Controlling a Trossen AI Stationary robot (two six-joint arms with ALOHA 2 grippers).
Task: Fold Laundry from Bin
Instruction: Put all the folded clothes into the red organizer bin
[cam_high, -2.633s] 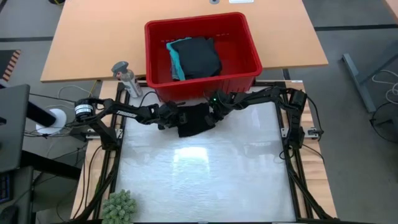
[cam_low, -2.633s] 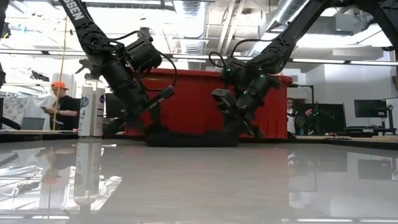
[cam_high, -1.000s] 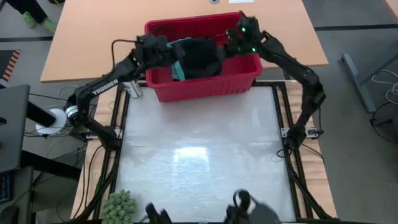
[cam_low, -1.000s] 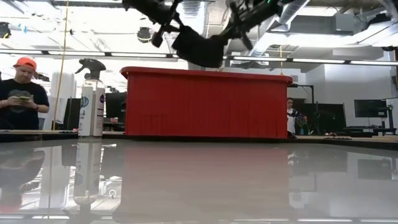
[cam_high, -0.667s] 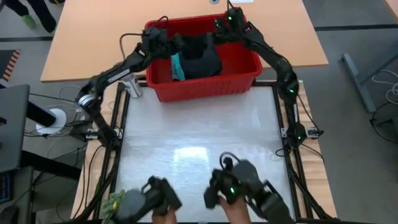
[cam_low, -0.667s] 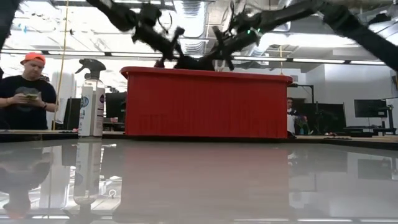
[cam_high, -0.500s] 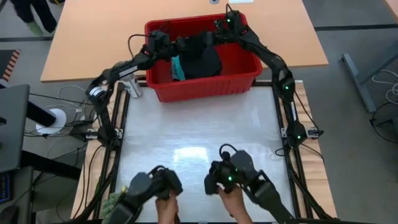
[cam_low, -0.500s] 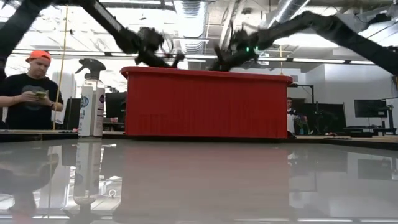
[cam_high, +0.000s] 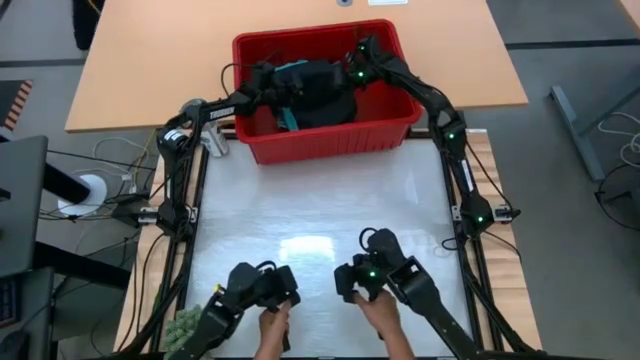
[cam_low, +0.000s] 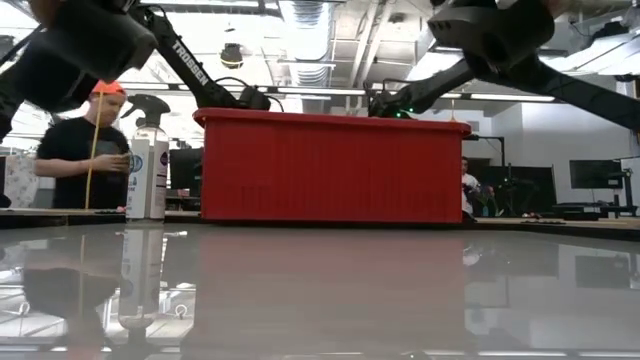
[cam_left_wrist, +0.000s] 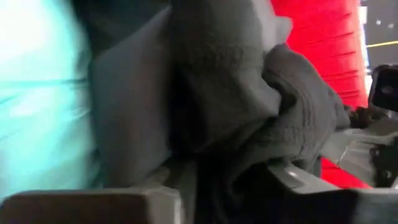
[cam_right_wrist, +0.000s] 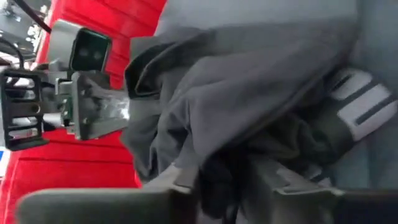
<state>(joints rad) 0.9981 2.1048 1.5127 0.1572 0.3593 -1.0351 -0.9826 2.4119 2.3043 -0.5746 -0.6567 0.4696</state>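
The red bin (cam_high: 330, 140) stands at the table's far edge, its tall wall (cam_low: 330, 165) hiding its inside in the low view. In it lies a black garment (cam_high: 322, 95) on other laundry, with a turquoise one (cam_high: 284, 108) showing at its left. My left gripper (cam_high: 272, 82) is down inside the bin at the garment's left end. My right gripper (cam_high: 352, 75) is inside at its right end. Both are shut on the black cloth (cam_left_wrist: 236, 93) (cam_right_wrist: 249, 93). My left gripper pinches a bunched fold of the black garment (cam_left_wrist: 217, 174) between its two fingers, at the garment's left end, beside the turquoise cloth (cam_left_wrist: 37, 93). The garment rests on the pile in the bin. My right gripper pinches a bunched fold of the black garment (cam_right_wrist: 217, 177) between its two fingers, at the garment's right end. The cloth lies slack and rumpled ahead of the fingers, on the pile.
A grey spray bottle (cam_high: 205, 125) stands left of the bin. A green knobbly thing (cam_high: 190, 325) sits at the near left corner. Two further arms (cam_high: 265, 290) (cam_high: 375, 275), held by a person's hands, reach over the near edge. A person (cam_low: 85, 160) stands beyond the table.
Both grippers have gone down from above the bin's rim into the bin, still holding the black garment. It hung clear above the rim and now lies on the pile inside. Two hand-held arms have come in over the near edge.
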